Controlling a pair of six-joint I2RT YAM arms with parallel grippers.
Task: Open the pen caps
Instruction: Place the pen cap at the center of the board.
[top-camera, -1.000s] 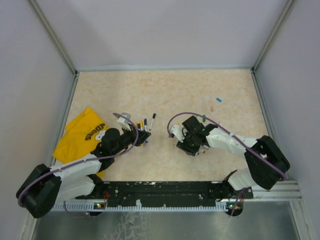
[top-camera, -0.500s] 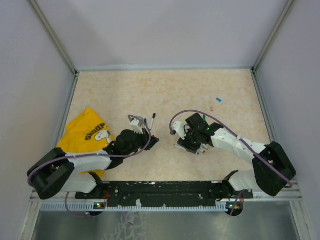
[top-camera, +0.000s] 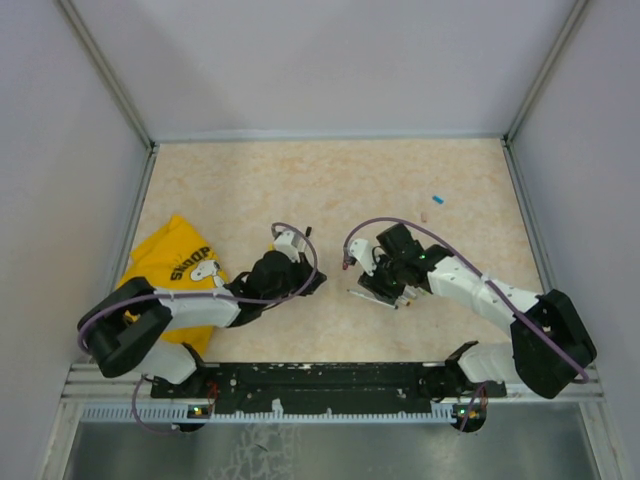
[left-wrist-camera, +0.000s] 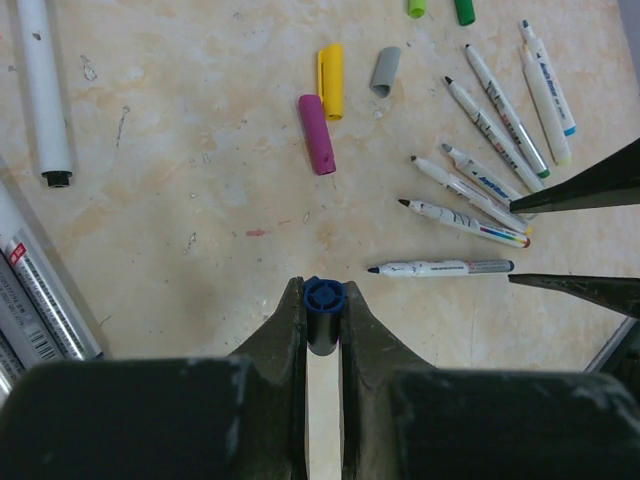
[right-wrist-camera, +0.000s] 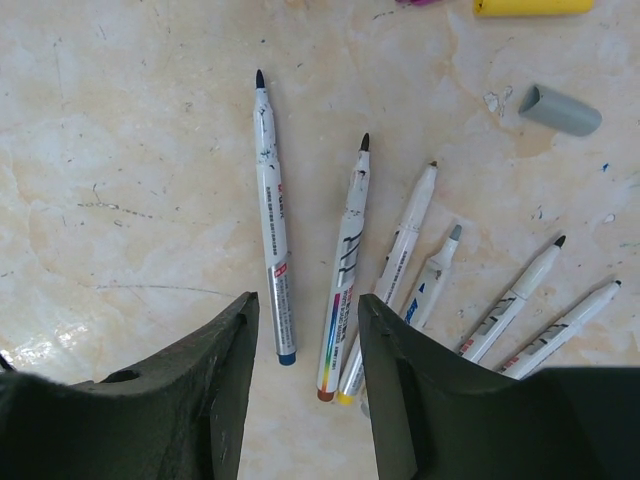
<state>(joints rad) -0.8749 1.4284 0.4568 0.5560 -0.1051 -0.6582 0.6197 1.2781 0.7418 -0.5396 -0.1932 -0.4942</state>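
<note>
Entry: blue-capped white plastic marker pen (left-wrist-camera: 323, 410), clamped in your left pincer (left-wrist-camera: 323, 325).
Long axis runs crosswise to the jaws; its small blue plastic cap (left-wrist-camera: 323, 297) faces up; your right pincer (right-wrist-camera: 303, 325) stands apart and empty.

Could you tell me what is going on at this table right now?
Two robot arms are working on taking the caps off marker pens. The left gripper has its jaws shut on a pen whose blue cap is on. The right gripper hovers, jaws open and empty, over a row of uncapped pens lying on the table. A yellow cap, purple cap and grey cap lie loose nearby.
</note>
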